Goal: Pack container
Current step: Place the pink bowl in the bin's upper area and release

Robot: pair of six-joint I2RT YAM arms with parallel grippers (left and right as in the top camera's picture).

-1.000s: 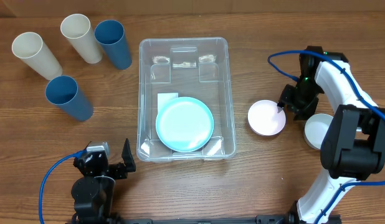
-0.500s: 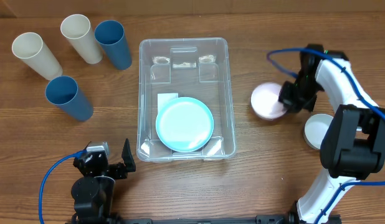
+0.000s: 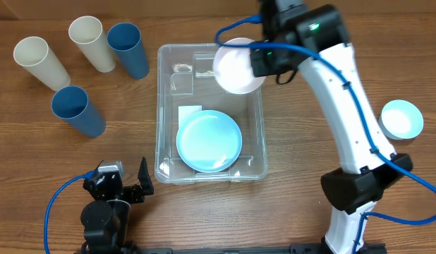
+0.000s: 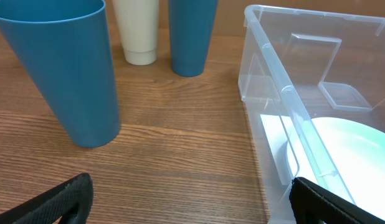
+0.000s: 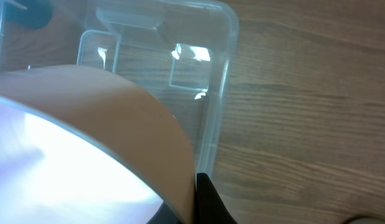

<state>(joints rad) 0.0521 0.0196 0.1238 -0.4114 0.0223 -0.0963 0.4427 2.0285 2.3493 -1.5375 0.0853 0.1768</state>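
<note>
Overhead: holding white bowl [image 3: 236, 65] clamped in right gripper [image 3: 255, 61] above far right corner of container [image 3: 160, 113], mid-table. Lower straight into free far half, stay clear of blue plate [image 3: 209, 140] in near half, release level. Left gripper [image 3: 142, 182]: spread wide, idle near left.

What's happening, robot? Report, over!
Right end effector shut on bowl, over container far end. Left end effector open, idle. One blue plate inside. Nothing blocking.

Clear glossy plastic container [image 3: 160, 106] on matt wood-grain table [image 3: 34, 159].
</note>
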